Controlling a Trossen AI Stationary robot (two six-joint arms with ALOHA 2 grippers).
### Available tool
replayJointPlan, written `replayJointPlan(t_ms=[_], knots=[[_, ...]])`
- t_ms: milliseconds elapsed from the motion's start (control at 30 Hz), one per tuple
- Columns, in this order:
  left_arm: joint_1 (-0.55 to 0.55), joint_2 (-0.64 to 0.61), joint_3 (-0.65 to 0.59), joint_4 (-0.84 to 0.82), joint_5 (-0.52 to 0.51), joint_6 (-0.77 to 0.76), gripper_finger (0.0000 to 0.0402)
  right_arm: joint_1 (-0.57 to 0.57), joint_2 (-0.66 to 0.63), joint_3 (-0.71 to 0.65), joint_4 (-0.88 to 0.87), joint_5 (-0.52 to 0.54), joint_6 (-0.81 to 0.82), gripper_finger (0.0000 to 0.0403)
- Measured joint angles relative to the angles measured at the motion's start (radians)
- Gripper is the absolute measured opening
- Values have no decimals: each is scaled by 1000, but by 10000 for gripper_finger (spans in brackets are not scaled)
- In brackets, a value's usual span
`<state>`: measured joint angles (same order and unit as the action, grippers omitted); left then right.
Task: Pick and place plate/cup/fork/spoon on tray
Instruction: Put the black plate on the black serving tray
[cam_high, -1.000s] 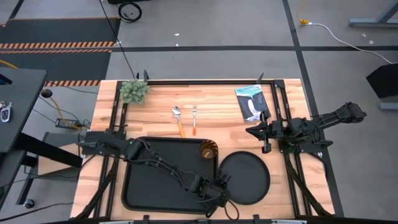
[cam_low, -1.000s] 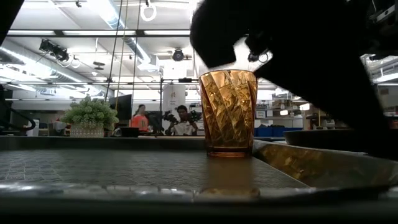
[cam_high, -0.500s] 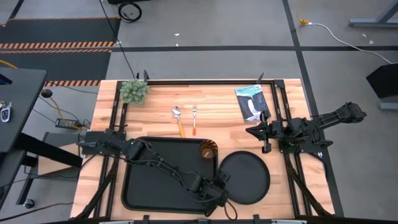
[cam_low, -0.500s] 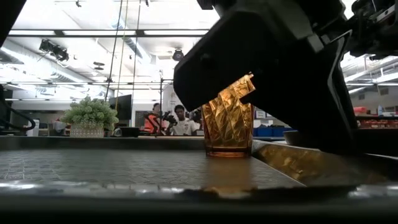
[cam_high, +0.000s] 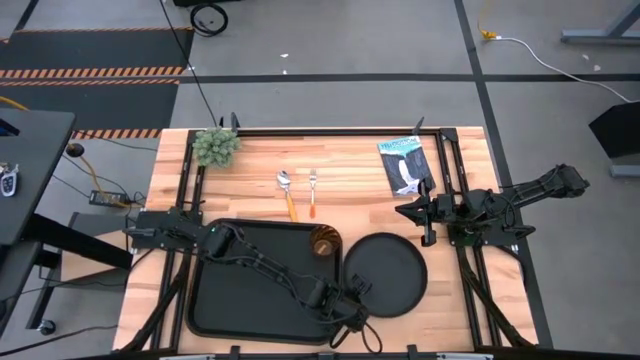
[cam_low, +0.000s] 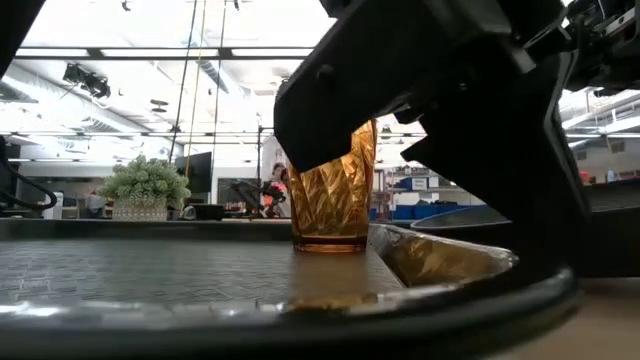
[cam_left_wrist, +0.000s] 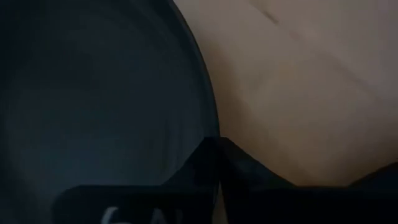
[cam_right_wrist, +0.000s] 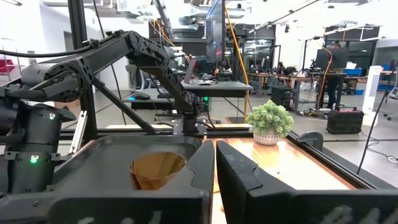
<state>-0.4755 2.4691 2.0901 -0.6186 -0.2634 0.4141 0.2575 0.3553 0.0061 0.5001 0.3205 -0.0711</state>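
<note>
The round black plate lies on the table right of the black tray, its left edge at the tray's right rim. My left gripper is shut on the plate's near left rim, also seen in the left wrist view. The amber cup stands upright in the tray's far right corner. The spoon and the fork lie side by side on the wood beyond the tray. My right gripper waits shut at the table's right side. My left gripper pinches the plate's raised rim at its near left side between its two fingers. The fingers reach in from the tray's side, slanting down. In the low view the plate sits tilted above the tray's rim.
A small potted plant stands at the far left corner. A printed packet lies at the far right. Black frame rails run along the table's left and right sides. Bare wood shows between the cutlery and the packet.
My left gripper has shut on the plate's rim. The plate has shifted toward the table's left and a little toward the far edge, up against the tray. The tray, with the cup on it, has slid slightly toward the table's left.
</note>
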Motion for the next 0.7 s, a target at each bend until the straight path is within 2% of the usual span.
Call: replayJointPlan(t_ms=[200, 367, 433, 700], knots=[[-8, 2, 55, -1, 5, -12, 12, 0, 0, 0, 0, 0, 0, 23], [-31, 2, 197, -64, 1, -85, 12, 0, 0, 0, 0, 0, 0, 23], [-44, 0, 265, -133, 1, -151, 12, 0, 0, 0, 0, 0, 0, 23], [-128, -73, 244, -225, 85, -438, 12, 0, 0, 0, 0, 0, 0, 23]])
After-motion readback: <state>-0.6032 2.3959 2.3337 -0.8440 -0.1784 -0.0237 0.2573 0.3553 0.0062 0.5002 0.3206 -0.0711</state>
